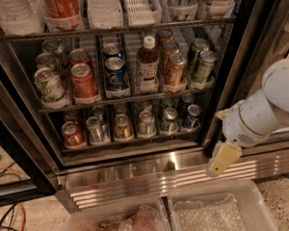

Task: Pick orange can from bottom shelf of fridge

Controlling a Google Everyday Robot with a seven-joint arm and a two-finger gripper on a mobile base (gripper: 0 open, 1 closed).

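Observation:
The fridge (149, 174) stands open, with black frames and a ribbed steel base. Its bottom shelf (135, 142) holds a row of small cans. The orange can (123, 127), copper-bodied with a silver top, stands third from the left at the front of its lane. A redder can (72, 134) is at the far left and silver cans stand on either side of the orange one. My gripper (222, 159), cream-coloured on a white arm (267, 107), hangs low at the right in front of the black door post. It is outside the shelf and well right of the orange can.
The rack above holds a bottle (147, 64) and taller cans. The top rack holds water bottles and a red bottle. Two clear plastic bins (216, 211) sit below the steel base. Cables (5, 215) lie on the floor at the left. A black door post (233, 76) bounds the opening on the right.

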